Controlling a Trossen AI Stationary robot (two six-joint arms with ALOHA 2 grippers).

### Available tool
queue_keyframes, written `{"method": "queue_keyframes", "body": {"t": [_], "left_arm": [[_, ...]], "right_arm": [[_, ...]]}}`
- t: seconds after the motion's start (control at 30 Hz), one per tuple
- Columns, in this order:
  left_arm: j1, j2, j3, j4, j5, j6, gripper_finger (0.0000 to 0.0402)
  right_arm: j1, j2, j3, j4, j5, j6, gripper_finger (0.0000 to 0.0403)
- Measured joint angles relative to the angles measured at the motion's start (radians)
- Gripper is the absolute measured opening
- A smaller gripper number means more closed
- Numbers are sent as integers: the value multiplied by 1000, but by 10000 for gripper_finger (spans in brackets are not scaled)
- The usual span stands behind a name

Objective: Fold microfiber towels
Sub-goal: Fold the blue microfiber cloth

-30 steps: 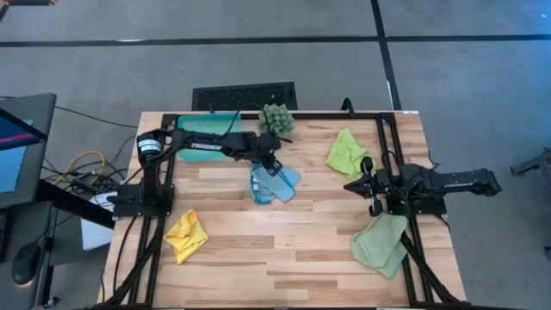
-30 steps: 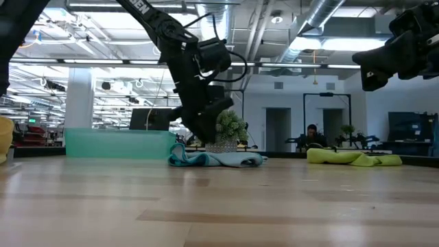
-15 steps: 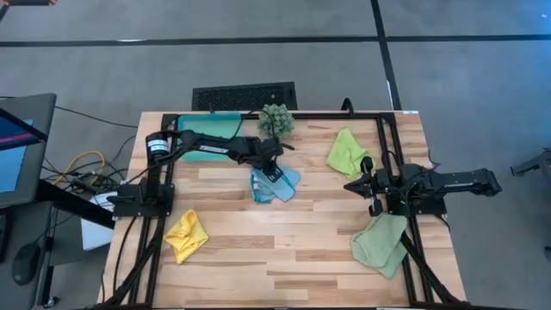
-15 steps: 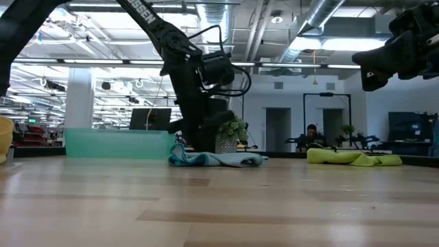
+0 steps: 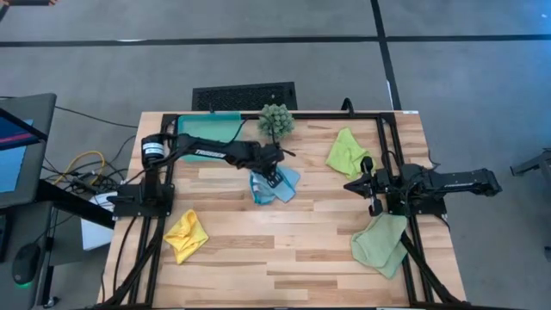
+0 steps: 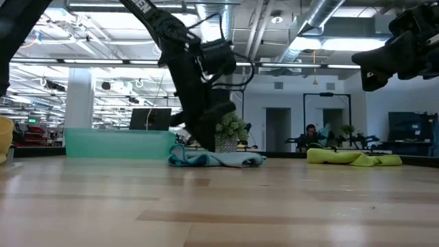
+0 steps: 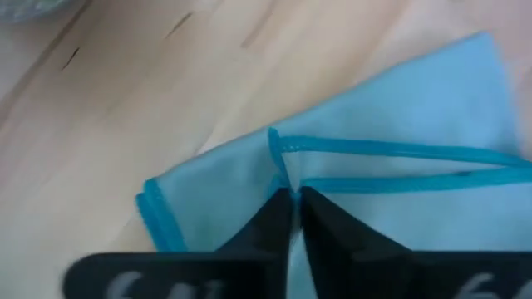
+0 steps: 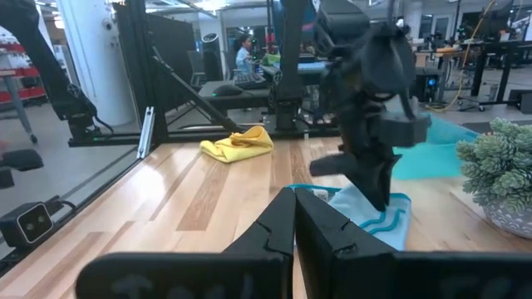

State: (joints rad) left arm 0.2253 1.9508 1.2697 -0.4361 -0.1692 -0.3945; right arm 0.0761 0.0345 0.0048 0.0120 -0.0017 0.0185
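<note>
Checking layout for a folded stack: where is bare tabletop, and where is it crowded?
Bare wood lies between the yellow towel and the sage towel, below the blue towel. Crowded: the far edge, with tray, plant and left gripper.

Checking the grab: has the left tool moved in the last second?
Yes. The left tool slid slightly away from the plant, onto the light blue towel.

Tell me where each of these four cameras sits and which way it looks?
High view: above the table, looking straight down; both arms, left gripper on the light blue towel.
Low view: at table-top height, looking across into the room; left arm over that towel.
Left wrist view: on the left arm, looking past its shut gripper onto the towel's hem.
Right wrist view: on the right arm, past its shut gripper toward the left arm.
All four share the blue towel.
</note>
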Motion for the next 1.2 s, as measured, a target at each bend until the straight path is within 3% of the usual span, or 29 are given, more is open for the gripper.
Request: {"method": "queue_keyframes", "body": {"t": [0.27, 0.47, 0.67, 0.8, 0.93, 1.2], "left_arm": [[-45, -55, 0, 7, -27, 36, 6], [-92, -138, 0, 35, -152, 70, 4], [-182, -248, 2, 302, -260, 236, 2], [-256, -289, 3, 478, -233, 366, 4], [-324, -280, 4, 489, -138, 411, 4], [-461, -90, 3, 460, -57, 334, 4]], "right_arm": [[0, 0, 0, 0, 0, 0, 33], [0, 0, 0, 0, 0, 0, 33], [0, 0, 0, 0, -1, 0, 33], [0, 0, 0, 0, -1, 0, 33], [0, 0, 0, 0, -1, 0, 33], [0, 0, 0, 0, -1, 0, 33]]}}
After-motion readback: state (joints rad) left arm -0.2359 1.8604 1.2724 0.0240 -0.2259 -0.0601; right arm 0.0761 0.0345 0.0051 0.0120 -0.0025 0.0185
